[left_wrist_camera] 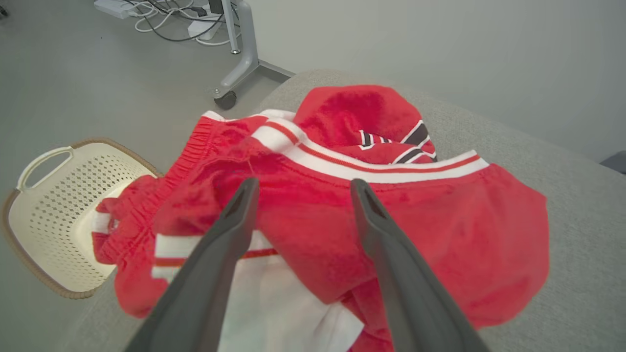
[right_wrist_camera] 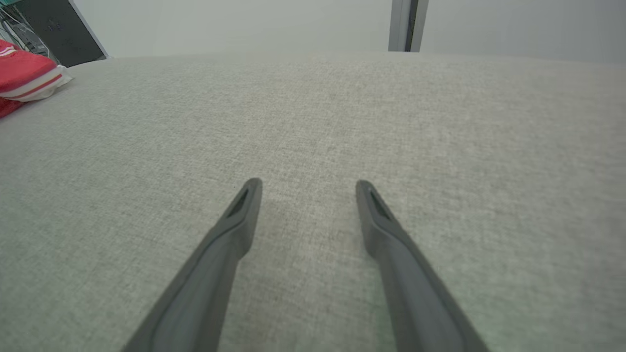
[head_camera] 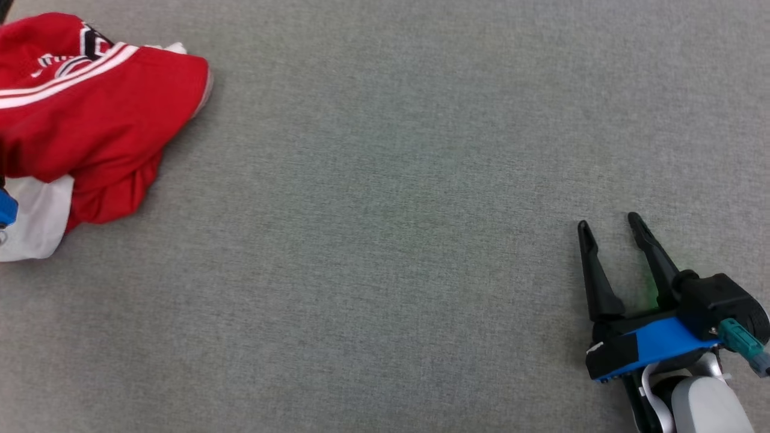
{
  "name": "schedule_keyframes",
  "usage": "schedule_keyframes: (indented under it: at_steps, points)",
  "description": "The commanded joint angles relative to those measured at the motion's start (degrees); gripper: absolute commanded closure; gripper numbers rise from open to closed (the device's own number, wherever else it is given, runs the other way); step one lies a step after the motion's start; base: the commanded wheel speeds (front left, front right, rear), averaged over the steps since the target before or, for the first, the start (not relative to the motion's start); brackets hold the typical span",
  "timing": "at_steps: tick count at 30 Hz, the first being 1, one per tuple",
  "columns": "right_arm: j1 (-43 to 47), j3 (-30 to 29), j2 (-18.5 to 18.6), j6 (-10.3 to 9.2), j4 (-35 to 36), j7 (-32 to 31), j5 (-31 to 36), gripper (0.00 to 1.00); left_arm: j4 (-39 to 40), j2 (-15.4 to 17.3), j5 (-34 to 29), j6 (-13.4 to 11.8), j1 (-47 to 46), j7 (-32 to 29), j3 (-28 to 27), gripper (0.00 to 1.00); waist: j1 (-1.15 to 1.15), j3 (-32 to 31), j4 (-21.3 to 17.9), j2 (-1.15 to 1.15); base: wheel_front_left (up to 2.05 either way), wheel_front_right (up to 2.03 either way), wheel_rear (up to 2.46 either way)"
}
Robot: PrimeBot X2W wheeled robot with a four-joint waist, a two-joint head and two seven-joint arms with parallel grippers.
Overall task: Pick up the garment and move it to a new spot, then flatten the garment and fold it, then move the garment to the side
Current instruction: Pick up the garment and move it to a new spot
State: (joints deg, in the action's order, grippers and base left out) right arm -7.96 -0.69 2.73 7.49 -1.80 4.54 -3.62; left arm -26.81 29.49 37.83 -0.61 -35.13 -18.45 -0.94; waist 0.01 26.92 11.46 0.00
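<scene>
The red garment [head_camera: 90, 120] lies crumpled at the upper left of the head view, on the grey fabric-covered surface [head_camera: 385, 240]. It is plush, with white-and-red striped bands, a gathered elastic edge, a black-and-white emblem and a white part underneath.

In the left wrist view the left end effector [left_wrist_camera: 304, 186] sits over the middle of the heap with its two dark fingers spread wide and nothing between them. I cannot tell whether the tips touch the cloth.

At the left of that view, a cream perforated laundry basket [left_wrist_camera: 49, 205] with a loop handle stands on the floor beyond the surface's edge. The garment's lower left fold overlaps it in the picture. What shows of its inside is bare plastic.

At the top of that view are the caster leg of a stand [left_wrist_camera: 239, 63] and white cables [left_wrist_camera: 161, 19].

The right end effector [head_camera: 609, 222] rests at the lower right of the head view, well apart from the garment, fingers parted and holding nothing.
</scene>
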Motion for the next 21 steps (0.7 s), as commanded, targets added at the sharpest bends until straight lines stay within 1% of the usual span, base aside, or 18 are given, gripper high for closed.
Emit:
schedule_keyframes:
  at_steps: [1, 3, 7, 10, 11, 12, 13, 16, 21]
  points:
    - [-0.88, -0.04, 0.29, 0.01, 0.55, -0.08, -0.04, 0.0, -0.81, 0.16, 0.94, -0.77, -1.33, -1.61, -0.49, 0.0, -0.01, 0.75, -0.78, 0.0, 0.0, 0.0, 0.0]
    - [-1.19, 0.14, 0.29, 0.01, 0.93, 0.03, -0.37, 0.0, -1.87, 0.16, 2.04, -1.78, -1.67, -4.57, -0.77, 0.0, -0.01, 1.64, -1.71, 0.0, 0.0, 0.0, 0.0]
    - [-1.3, 0.8, 0.29, 0.01, 0.66, 0.57, -1.03, 0.0, -2.91, -0.07, 3.32, -4.65, -1.47, -10.36, -0.66, 0.0, -0.01, 2.69, -3.18, 0.0, 0.0, 0.0, 0.0]
    - [-1.34, 1.21, 0.29, 0.01, 0.01, 0.98, -1.63, 0.0, -2.62, -0.43, 4.01, -6.13, -0.11, -13.78, -0.24, 0.0, -0.01, 2.84, -3.94, 0.0, 0.0, 0.0, 0.0]
    - [-1.36, 1.4, 0.29, 0.01, -0.14, 1.05, -1.94, 0.0, -2.41, -0.17, 3.94, -6.5, 0.29, -14.47, -0.1, 0.11, -0.01, 2.83, -4.17, 0.0, 0.0, 0.0, 0.0]
    - [-1.44, 1.48, 0.29, 0.01, -0.29, 1.14, -2.06, 0.0, -2.07, 0.1, 3.75, -6.65, 0.55, -14.81, 0.02, 0.84, -0.01, 2.81, -4.34, 0.0, 0.0, 0.0, 0.0]
    - [-1.6, 1.44, 0.29, 0.01, -0.48, 1.17, -2.16, 0.0, -1.92, 0.1, 3.95, -6.78, 0.84, -15.12, -0.01, 1.0, -0.01, 2.67, -4.5, 0.0, 0.0, 0.0, 0.0]
    - [-2.01, 0.88, 0.29, 0.01, -0.84, 1.53, -2.61, 0.0, -1.2, -0.13, 4.61, -6.02, 1.51, -16.02, 0.31, 1.0, -0.01, 1.85, -4.58, 0.0, 0.0, 0.0, 0.0]
    - [-2.33, 0.9, 0.26, 0.01, -1.83, 1.92, -3.14, 0.0, 1.06, 0.84, 4.16, -4.96, 1.42, -15.09, 0.64, 1.0, -0.01, -0.61, -4.02, 0.0, 0.0, 0.0, 0.0]
